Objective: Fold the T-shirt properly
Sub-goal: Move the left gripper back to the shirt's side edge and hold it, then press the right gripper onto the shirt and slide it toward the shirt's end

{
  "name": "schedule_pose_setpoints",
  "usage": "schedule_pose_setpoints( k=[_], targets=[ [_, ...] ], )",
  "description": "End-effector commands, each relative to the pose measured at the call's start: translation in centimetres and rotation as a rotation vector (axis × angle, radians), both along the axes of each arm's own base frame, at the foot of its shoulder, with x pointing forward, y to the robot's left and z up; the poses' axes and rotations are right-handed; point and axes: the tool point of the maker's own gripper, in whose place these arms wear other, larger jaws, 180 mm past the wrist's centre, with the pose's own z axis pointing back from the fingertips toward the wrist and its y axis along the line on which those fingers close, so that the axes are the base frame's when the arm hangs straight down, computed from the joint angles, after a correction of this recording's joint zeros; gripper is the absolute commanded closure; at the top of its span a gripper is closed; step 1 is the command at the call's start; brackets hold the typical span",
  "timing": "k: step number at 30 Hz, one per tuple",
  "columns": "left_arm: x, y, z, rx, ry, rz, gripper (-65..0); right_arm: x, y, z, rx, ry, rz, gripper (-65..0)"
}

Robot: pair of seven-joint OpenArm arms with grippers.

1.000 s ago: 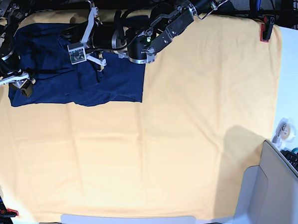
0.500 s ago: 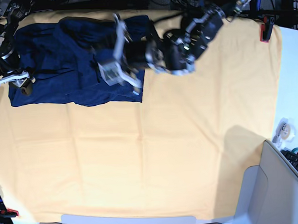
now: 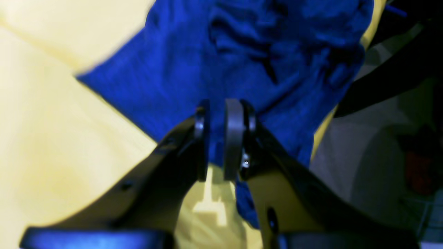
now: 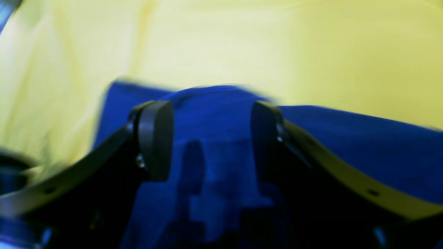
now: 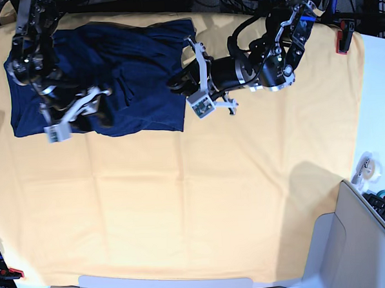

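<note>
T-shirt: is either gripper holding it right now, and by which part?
Neither holds the T-shirt. The left gripper has only a narrow gap with no cloth in it, off the shirt's edge. The right gripper is open above the fabric.

Base view: evenly lit from above, bright on the yellow cloth [image 5: 214, 194]; sharp in the middle, straight edges bowed toward the corners
Shadows: soft grey patch on the cloth at lower right, another at the far left edge
T-shirt [image 5: 137, 69]: nearly black in the base view, oversaturated bright blue in both wrist views
Left wrist view: blurred all over; left tool [image 3: 221, 138] dark, out of focus, backlit against pale cloth
Right wrist view: soft and smeared; right tool [image 4: 211, 138] in silhouette, casting a faint shadow on the fabric; cloth washed out to pale yellow near the top
</note>
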Motion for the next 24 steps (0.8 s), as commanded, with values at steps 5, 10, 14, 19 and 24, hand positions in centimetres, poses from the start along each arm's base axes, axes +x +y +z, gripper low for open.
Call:
schedule_pose_setpoints(
  k=[5, 10, 14, 19, 24],
  targets=[
    [0.8, -0.1, -0.1, -0.021, 0.006, 0.014, -5.4, -0.1, 1.5, 2.5, -0.001, -0.079, 0.057, 0.0],
    [1.0, 0.7, -2.4, 0.01, 0.067, 0.039, -5.4, -2.4, 2.4, 1.0, -0.032, -0.009, 0.133, 0.0],
    [1.2, 0.4, -2.6, -0.024, 0.067, 0.056, -5.4, -4.0, 4.1, -0.2, -0.049, 0.044, 0.219, 0.0],
    [1.2, 0.5, -3.1, -0.024, 0.079, 0.064, -5.4, -4.0, 5.3, -0.9, -0.014, 0.1, 0.179, 0.0],
    [1.3, 0.5, -3.0, -0.026, 0.077, 0.065, -5.4, -4.4, 4.9, -2.5, -0.048, 0.206, 0.11, 0.0]
  ],
)
